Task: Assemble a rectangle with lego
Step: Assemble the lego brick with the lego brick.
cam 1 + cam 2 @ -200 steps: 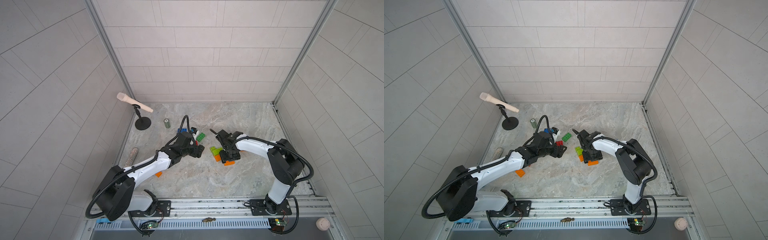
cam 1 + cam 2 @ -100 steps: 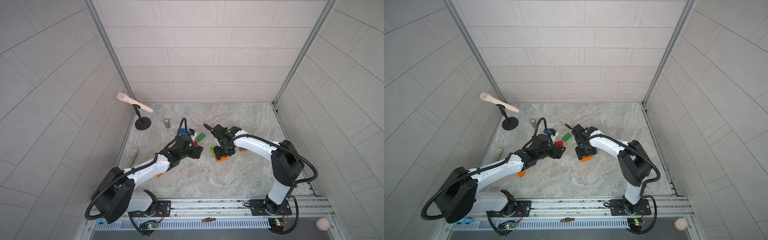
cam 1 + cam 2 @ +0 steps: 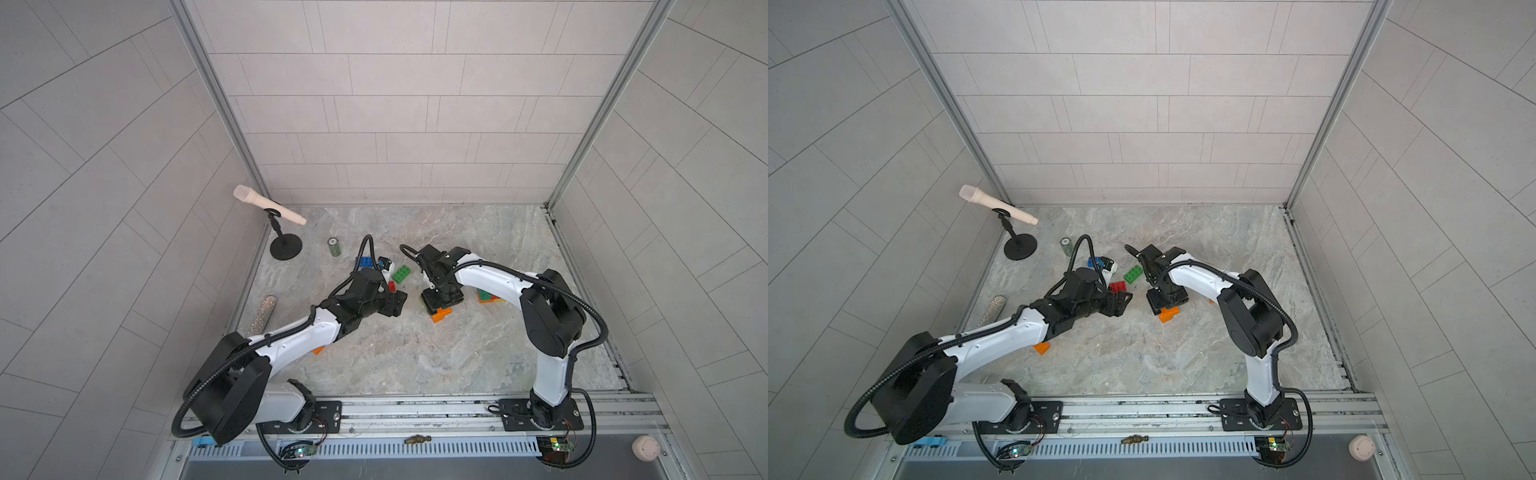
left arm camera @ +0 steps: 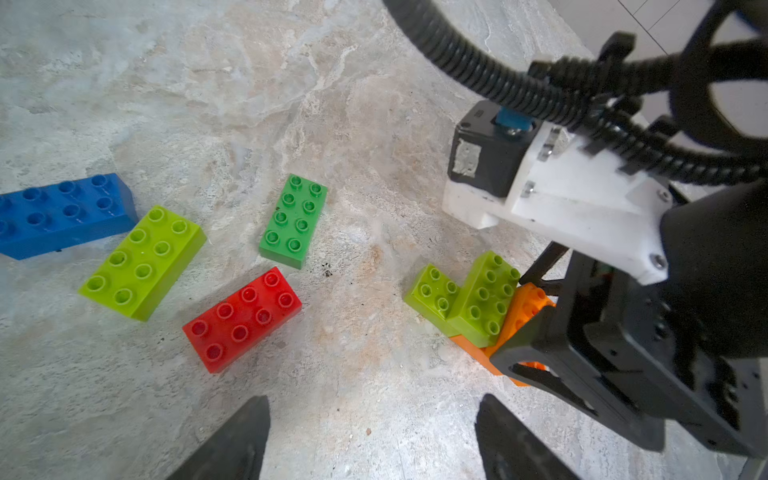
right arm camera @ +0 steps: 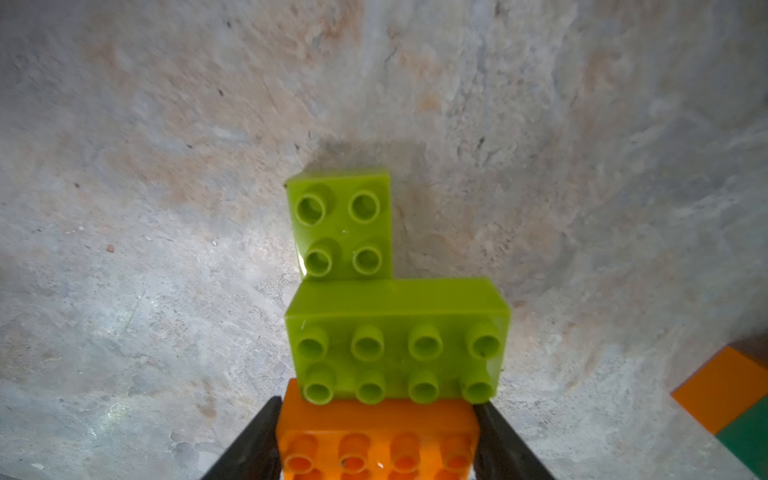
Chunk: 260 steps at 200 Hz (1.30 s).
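Note:
My right gripper (image 5: 376,419) is shut on an orange lego brick (image 5: 376,440), its fingers pressing the brick's two short ends. A lime brick (image 5: 395,332) sits beside the orange one, and another lime brick (image 5: 340,224) sticks out from under it. In both top views the right gripper (image 3: 440,301) covers this cluster on the floor and only the orange end (image 3: 441,314) shows. My left gripper (image 4: 372,419) is open over bare floor just left of the cluster. Loose red (image 4: 243,318), green (image 4: 293,220), lime (image 4: 143,262) and blue (image 4: 62,214) bricks lie beyond it.
A green-on-orange brick stack (image 3: 488,296) lies under the right forearm. An orange brick (image 3: 318,351) peeks out beneath the left arm. A microphone on a stand (image 3: 286,249), a small dark green cylinder (image 3: 334,247) and a glittery rod (image 3: 262,316) stand along the left side.
My right gripper slid a little left with the orange brick to the lime ones, uncovering the green-on-orange stack behind it. The left gripper has barely moved.

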Each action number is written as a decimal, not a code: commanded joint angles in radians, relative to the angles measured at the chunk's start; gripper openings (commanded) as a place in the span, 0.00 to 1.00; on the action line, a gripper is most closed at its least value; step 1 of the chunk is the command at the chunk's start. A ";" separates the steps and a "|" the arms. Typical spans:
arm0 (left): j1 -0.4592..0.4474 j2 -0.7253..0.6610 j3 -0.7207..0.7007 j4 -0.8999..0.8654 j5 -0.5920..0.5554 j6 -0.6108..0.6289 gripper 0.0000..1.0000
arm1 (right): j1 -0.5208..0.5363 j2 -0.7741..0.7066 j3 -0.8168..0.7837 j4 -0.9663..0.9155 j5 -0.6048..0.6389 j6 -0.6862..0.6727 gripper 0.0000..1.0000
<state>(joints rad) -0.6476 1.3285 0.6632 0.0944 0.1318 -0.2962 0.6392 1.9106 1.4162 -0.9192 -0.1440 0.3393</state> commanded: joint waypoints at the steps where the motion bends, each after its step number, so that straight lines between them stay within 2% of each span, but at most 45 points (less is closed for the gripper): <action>1: 0.000 0.013 -0.006 0.021 0.005 0.011 0.83 | -0.008 0.017 0.017 -0.044 0.027 -0.041 0.28; 124: 0.001 0.025 0.000 0.025 0.018 0.011 0.82 | -0.009 0.071 0.012 -0.022 0.026 -0.123 0.22; 170: 0.002 0.016 -0.003 0.021 0.016 0.012 0.82 | -0.008 0.087 -0.013 -0.016 0.048 -0.126 0.14; 200: 0.001 0.003 -0.001 0.015 0.001 0.020 0.82 | 0.001 0.123 -0.048 -0.011 0.094 -0.108 0.00; 260: 0.003 -0.039 -0.004 -0.018 -0.048 0.038 0.82 | 0.056 0.266 -0.093 0.046 0.145 -0.045 0.00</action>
<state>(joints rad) -0.6476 1.3174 0.6632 0.0982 0.1127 -0.2829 0.6743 1.9854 1.4174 -0.9112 -0.0471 0.2825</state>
